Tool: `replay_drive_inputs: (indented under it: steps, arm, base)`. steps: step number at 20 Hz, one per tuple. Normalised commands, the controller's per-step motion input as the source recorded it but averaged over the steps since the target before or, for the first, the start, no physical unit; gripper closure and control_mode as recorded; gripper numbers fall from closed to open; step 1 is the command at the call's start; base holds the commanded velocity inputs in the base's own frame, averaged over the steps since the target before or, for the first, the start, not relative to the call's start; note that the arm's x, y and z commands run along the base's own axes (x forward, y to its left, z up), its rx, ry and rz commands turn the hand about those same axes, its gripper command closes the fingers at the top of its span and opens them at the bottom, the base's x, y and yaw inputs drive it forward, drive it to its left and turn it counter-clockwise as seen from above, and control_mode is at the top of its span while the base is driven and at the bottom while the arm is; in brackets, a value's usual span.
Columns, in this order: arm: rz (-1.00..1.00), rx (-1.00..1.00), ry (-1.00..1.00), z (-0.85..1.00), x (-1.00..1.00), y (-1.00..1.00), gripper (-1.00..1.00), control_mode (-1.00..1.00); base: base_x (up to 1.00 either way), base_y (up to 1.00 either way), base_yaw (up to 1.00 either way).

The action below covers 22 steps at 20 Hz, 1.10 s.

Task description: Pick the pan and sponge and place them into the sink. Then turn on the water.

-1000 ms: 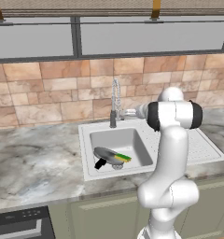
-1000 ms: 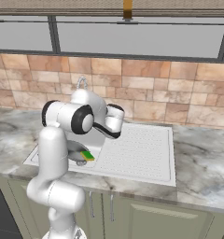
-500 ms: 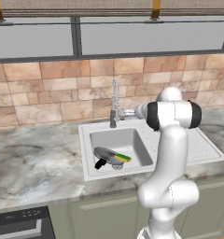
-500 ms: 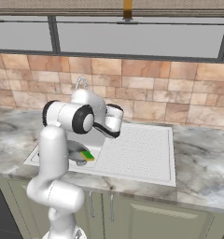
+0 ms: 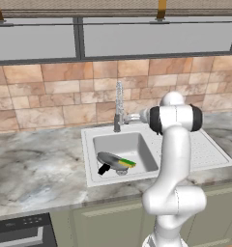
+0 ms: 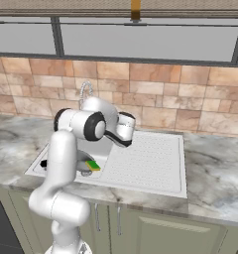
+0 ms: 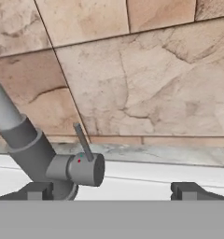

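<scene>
The frying pan (image 5: pixel 112 160) and green-yellow sponge (image 5: pixel 127 163) lie together in the sink (image 5: pixel 91 144) basin — while the gripper (image 7: pixel 111 190), fingers spread wide and empty, faces the faucet's lever (image 7: pixel 82 141).

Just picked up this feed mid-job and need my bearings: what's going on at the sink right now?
The pan and sponge already lie in the sink basin, the sponge on the pan's rim. The arm has its open, empty gripper at the base of the faucet, facing the small lever on its valve. No water is running, so turning it on is what remains.
</scene>
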Motion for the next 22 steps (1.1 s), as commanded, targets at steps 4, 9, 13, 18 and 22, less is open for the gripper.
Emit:
replay_drive_inputs:
  steps: [4, 9, 13, 18, 22]
  arm:
    - [0.02, 0.0, -0.01, -0.02, 0.38, -0.34, -1.0, -1.0]
    - [0.04, 0.02, 0.0, 0.0, 0.29, -0.12, -1.0, -1.0]
    - [0.06, 0.03, 0.0, -0.02, 0.18, 0.0, -1.0, -1.0]
    - [0.06, 0.03, 0.0, -0.1, 0.2, 0.0, -1.0, -1.0]
    - [0.07, 0.03, 0.0, -0.18, 0.15, 0.0, -1.0, -1.0]
  base:
    - [0.0, 0.0, 0.0]
    - [0.0, 0.0, 0.0]
    - [0.0, 0.0, 0.0]
    - [0.0, 0.0, 0.0]
    - [0.0, 0.0, 0.0]
